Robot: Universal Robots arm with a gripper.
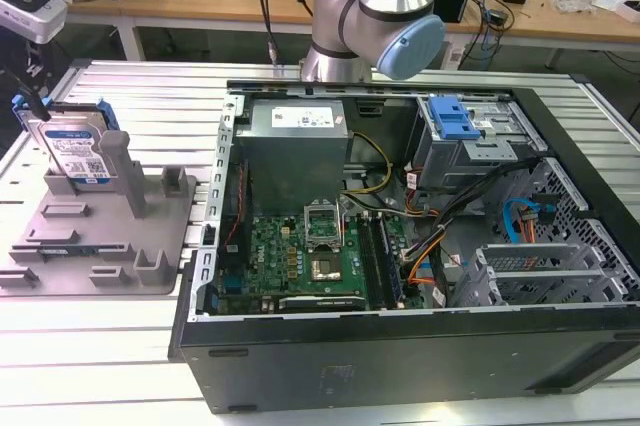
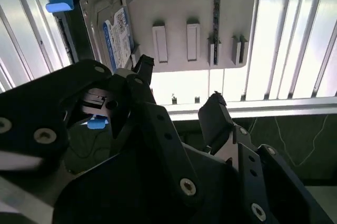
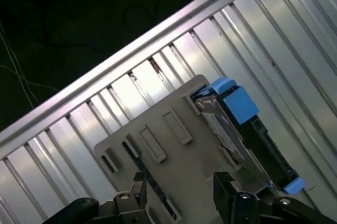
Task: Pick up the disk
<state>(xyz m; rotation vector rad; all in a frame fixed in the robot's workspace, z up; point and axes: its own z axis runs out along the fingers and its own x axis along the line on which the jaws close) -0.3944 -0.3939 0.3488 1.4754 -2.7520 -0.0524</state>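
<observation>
The disk [image 1: 73, 149] stands on edge at the far end of a grey holder [image 1: 110, 246], at the exterior view's left. It is tilted a little and leans against one of the holder's upright posts [image 1: 117, 161]. In both wrist views the pincer [image 2: 179, 84] [image 3: 180, 181] is wide open, with a clear gap between its two black fingers and nothing held in it. It hangs over the flat part of the holder [image 3: 158, 140], near the disk [image 3: 224, 129] but apart from it. In the second wrist view one fingertip [image 2: 142, 69] lies just beside the disk's lower edge [image 2: 108, 29]; whether they touch I cannot tell.

The disk is a flat silver metal block. Its broad face carries a white-and-blue label [image 1: 82, 158], and blue plastic rails [image 3: 237, 103] run along its sides, with a blue tab jutting from one corner [image 2: 59, 3].

The holder is a grey plastic plate with low blocks and slots, and one long slot near the disk has a thin dark stick in it. It lies on a counter [image 1: 100, 366] of ribbed, light metal slats. Just beside it, toward the exterior view's right, an open black computer case [image 1: 400, 366] lies on its side with its circuit board, cables and a blue-latched cage exposed. Behind the case rises the grey arm [image 1: 375, 6] with its blue joint cap.
</observation>
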